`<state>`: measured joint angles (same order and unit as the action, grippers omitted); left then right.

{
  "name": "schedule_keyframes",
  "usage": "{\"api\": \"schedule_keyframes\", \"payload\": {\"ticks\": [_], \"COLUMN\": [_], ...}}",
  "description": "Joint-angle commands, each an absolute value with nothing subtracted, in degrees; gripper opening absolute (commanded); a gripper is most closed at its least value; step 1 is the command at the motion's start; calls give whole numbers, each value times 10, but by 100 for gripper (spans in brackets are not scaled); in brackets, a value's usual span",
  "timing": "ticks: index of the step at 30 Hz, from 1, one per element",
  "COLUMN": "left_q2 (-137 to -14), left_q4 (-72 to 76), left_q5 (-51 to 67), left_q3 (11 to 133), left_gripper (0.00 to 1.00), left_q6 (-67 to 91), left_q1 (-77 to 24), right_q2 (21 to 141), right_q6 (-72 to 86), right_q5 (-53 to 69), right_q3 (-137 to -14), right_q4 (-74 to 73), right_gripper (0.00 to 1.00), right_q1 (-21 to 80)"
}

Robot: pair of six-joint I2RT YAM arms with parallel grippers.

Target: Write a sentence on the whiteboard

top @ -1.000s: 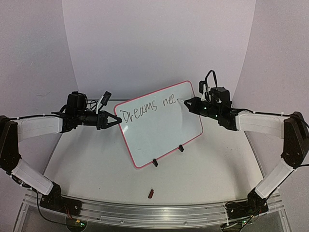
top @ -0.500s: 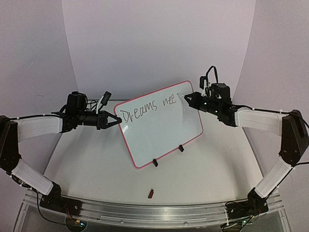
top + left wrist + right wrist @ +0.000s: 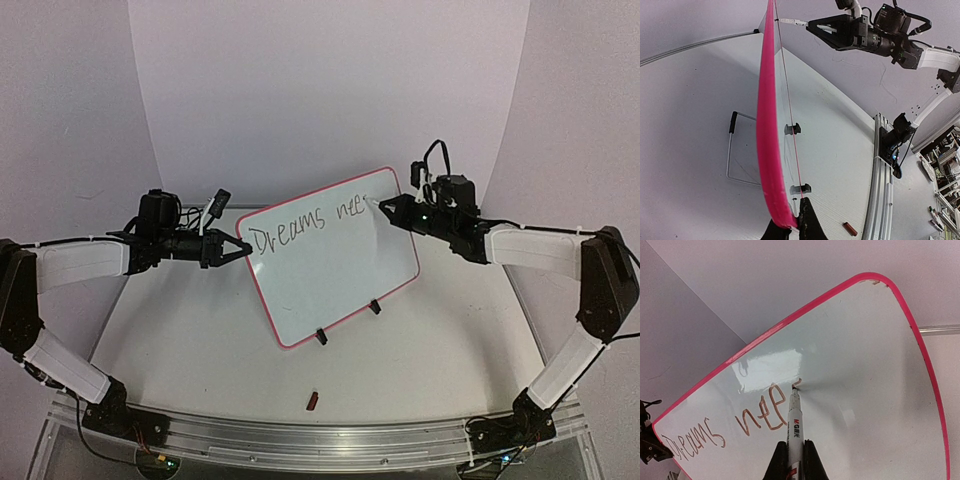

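The whiteboard, white with a pink-red frame, stands tilted on two black clip feet and reads "Dreams nee". My left gripper is shut on its left edge; the left wrist view shows the pink frame pinched between my fingers. My right gripper is shut on a white marker. The marker's tip touches the board just right of the last "e", at a short fresh stroke. The board fills most of the right wrist view.
A small red marker cap lies on the table near the front rail, also in the left wrist view. A wire stand lies behind the board. The metal rail runs along the near edge.
My right gripper rose and shifted slightly, then came back to the board; a new short stroke now follows "nee". The left gripper and board have not moved.
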<state>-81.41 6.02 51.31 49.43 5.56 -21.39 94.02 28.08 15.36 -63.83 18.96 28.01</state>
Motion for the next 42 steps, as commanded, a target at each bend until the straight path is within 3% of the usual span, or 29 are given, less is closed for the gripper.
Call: {"api": "schedule_keyframes", "payload": {"ticks": [1,33,42], "left_q2": [-816,-817,-817], "left_q4": [32,32,32], "left_q5": [494,495,494], "left_q3": [495,496,495], "left_gripper": [0,0,0], "left_q6": [-15,-15,-15], "left_q1": [-226,-226,-226], "right_q2": [923,977,965], "right_q6": [278,268,269], "right_q5": [156,122,116], "right_q3": [-612,-714,-685], "right_q4": [196,195,195], "right_gripper": [0,0,0], "right_q1": [279,278,279]}}
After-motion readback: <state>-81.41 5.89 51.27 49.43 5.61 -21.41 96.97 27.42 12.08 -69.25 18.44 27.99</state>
